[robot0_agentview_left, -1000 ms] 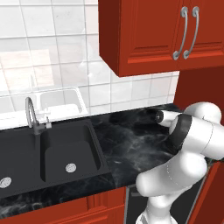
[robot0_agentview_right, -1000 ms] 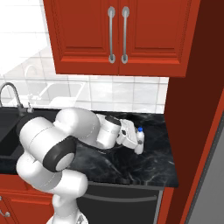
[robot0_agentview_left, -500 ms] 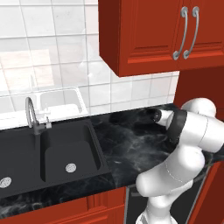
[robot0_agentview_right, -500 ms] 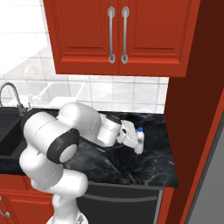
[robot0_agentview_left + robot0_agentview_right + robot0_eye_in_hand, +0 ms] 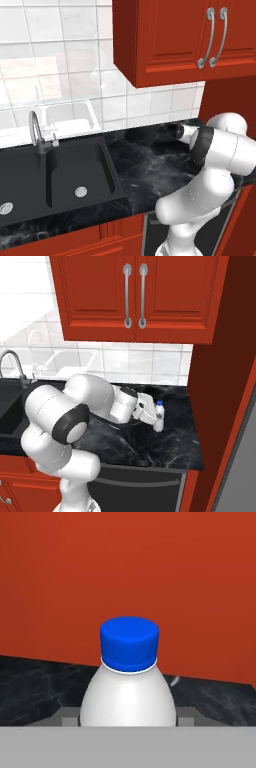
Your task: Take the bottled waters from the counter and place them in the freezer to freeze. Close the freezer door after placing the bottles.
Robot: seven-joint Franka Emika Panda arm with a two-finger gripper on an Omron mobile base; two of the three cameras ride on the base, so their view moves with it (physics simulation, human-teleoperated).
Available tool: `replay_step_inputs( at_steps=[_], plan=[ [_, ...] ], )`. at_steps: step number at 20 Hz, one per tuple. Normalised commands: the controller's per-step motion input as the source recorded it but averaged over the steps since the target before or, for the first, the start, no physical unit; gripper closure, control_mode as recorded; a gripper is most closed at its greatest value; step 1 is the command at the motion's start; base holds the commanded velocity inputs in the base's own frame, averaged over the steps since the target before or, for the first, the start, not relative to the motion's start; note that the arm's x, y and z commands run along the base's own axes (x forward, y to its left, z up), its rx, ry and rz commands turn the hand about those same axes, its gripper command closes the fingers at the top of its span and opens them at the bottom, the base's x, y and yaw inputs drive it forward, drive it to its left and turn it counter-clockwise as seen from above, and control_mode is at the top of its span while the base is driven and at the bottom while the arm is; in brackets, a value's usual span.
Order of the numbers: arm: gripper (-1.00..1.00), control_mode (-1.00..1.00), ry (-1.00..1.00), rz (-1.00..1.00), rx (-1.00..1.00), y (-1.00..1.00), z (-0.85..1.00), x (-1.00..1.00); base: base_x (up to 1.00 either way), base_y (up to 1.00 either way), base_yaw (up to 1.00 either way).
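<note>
right, my gripper [image 5: 156, 418] is closed down on a water bottle [image 5: 159, 416], fingers pinched in on both sides of its body. bottle stands upright on the black counter [image 5: 170, 443], toward the right end, close to the tall red side panel [image 5: 215, 381]. in the hand view the bottle [image 5: 128, 682] sits dead centre btw my two finger tips, which touch its sides low down; blue cap [image 5: 129, 644] on top, whitish body below, red panel behind it and a strip of black marble at its foot. can't tell if it's lifted off the surface at all; from the right base view its base looks to be touching the counter.

from the left base view my arm bends over the counter [image 5: 145, 165] w/ the wrist pointing toward the back right corner; bottle itself is hidden behind my forearm there. sink [image 5: 55, 175] and tap [image 5: 37, 132] are well apart to the left. red wall cabinet [image 5: 135, 296] w/ two bar handles hangs above the bottle.
</note>
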Motion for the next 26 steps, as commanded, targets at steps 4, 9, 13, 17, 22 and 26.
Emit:
replay_step_inputs(
  at_steps=[4, 9, 13, 17, 22, 26],
  plan=[
    [1.00, -1.00, -0.01, 0.00, 0.00, 0.09, 0.66, -0.11, 0.00, 0.00, 0.00],
    [1.00, -1.00, -0.17, -0.01, -0.08, 0.26, 0.97, -0.45, 0.00, 0.00, 0.00],
    [1.00, -1.00, -0.28, -0.01, -0.20, 0.50, 1.00, -0.69, 0.00, 0.00, 0.00],
    [1.00, -1.00, -0.18, 0.00, -0.14, 0.64, 0.88, -0.92, 0.00, 0.00, 0.00],
    [1.00, -1.00, 0.06, 0.02, -0.01, 0.63, 0.27, -0.74, 0.00, 0.00, 0.00],
    [1.00, -1.00, 0.04, 0.09, 0.00, 0.61, 0.00, -0.96, 0.00, 0.00, 0.00]
  ],
)
